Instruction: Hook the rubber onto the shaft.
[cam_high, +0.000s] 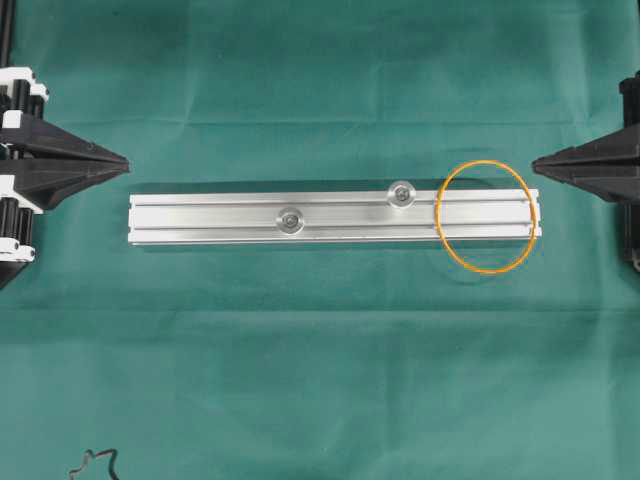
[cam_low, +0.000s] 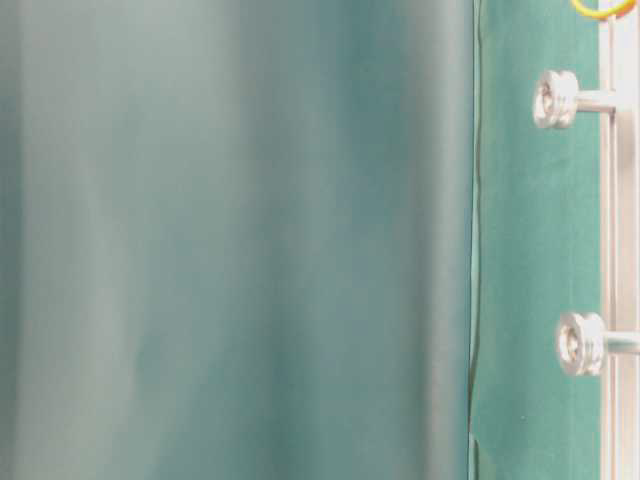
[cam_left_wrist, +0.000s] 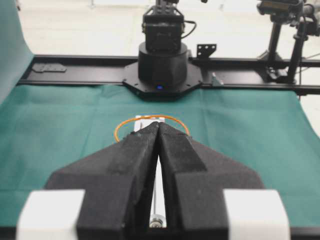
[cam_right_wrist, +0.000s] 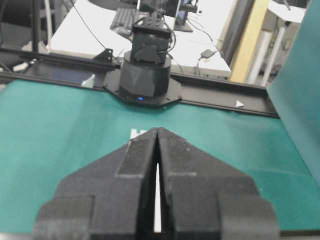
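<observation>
While both jaws sit closed, empty | thin orange rubber band (cam_high: 487, 215) drapes aluminium rail (cam_high: 200, 219) | you risk it snapping off the steel shaft (cam_high: 401, 193).

Two matte black grippers (cam_high: 122, 160) (cam_high: 537, 161) — wedge-shaped fingers tapering to a point, white blocks on the left one, black round arm base (cam_left_wrist: 162, 65) with small blue light

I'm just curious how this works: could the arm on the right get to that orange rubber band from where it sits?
Probably yes. The rubber band lies draped over the rail's near end, close to the right fingers, with only bare green cloth between. The fingers are shut, so they'd need to open first.
</observation>
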